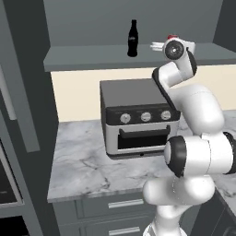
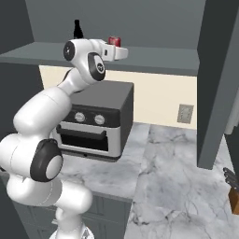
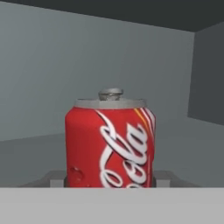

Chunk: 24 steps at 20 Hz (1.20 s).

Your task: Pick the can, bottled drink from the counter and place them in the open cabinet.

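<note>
The red can [image 3: 109, 144] stands upright on the grey shelf [image 1: 92, 57] of the open cabinet, and its red body shows just past my hand [image 1: 172, 37] [image 2: 114, 41]. My gripper [image 3: 109, 177] reaches into the cabinet at shelf height [image 1: 172, 40] [image 2: 115, 46]. It is shut on the can, with a grey finger [image 3: 54, 177] against each side near the base. The black bottled drink [image 1: 132, 39] [image 2: 77, 29] stands upright on the same shelf, to the can's left and apart from it. The counter is in view.
A grey toaster oven [image 1: 138, 115] [image 2: 98, 116] sits on a marble countertop [image 1: 78, 161] right under the shelf. Tall dark panels flank the cabinet [image 1: 27, 92] [image 2: 217, 84]. A knife block [image 2: 233, 191] stands at the far right, and the shelf has free room to the can's right [image 2: 158, 58].
</note>
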{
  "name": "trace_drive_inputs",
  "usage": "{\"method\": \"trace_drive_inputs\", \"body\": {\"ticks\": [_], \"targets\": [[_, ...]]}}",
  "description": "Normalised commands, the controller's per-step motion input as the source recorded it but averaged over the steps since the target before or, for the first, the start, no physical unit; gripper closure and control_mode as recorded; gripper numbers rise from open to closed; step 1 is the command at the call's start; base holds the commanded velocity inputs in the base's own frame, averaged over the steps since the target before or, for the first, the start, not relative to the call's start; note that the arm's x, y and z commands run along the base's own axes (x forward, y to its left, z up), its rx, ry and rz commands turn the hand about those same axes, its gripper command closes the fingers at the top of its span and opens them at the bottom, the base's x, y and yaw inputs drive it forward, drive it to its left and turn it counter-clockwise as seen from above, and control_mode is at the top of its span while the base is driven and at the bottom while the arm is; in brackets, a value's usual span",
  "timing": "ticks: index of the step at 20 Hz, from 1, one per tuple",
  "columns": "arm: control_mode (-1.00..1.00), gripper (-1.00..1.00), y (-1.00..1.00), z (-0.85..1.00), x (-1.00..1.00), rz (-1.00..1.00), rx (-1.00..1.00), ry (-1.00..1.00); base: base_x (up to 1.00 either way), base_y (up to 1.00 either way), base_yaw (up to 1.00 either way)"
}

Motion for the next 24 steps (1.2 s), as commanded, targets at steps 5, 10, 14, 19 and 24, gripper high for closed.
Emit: {"method": "trace_drive_inputs", "body": {"ticks": [5,10,14,19,24], "targets": [[-1.00,-1.00,0.00,0.00,0.00,0.00,0.00,0.00,0.00,0.00,0.00],[-1.00,-1.00,0.00,0.16,-0.11,0.00,-0.01,0.01,0.00,0.00,0.00],[-1.00,-1.00,0.04,0.17,-0.60,0.00,0.00,0.00,0.00,0.00,0.00],[-1.00,-1.00,0.28,0.08,-0.95,0.00,0.00,0.02,0.00,0.00,0.00],[-1.00,-1.00,0.34,0.32,-1.00,0.00,0.00,0.11,0.00,0.00,0.00]]}}
